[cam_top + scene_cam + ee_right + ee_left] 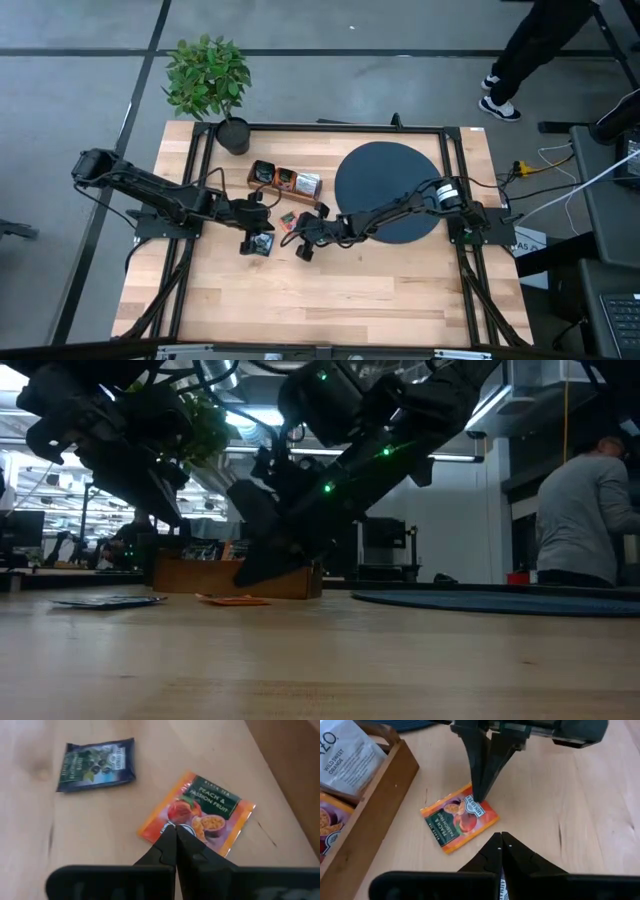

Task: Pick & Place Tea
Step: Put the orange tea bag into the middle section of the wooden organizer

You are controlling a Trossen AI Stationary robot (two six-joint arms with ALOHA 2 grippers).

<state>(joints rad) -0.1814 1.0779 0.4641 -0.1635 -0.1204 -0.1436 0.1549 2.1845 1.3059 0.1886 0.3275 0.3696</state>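
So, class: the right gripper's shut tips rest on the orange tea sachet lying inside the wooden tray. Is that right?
Not quite. The right gripper is shut with its tips on the orange tea sachet, but the sachet lies flat on the bare table, beside the wooden tray, not inside it. The left wrist view shows this best.

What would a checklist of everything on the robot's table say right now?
Surface: wooden table, pale planks.
Job's things: orange sachet and dark sachet flat on the wood; more sachets in the wooden tray.
Clutter: black round disc; potted plant at a corner.
Grippers: right gripper shut, tips on the orange sachet's edge; left gripper shut, beside that sachet.
Cables: wires past the table's right side.
Surroundings: a person stands behind the table.
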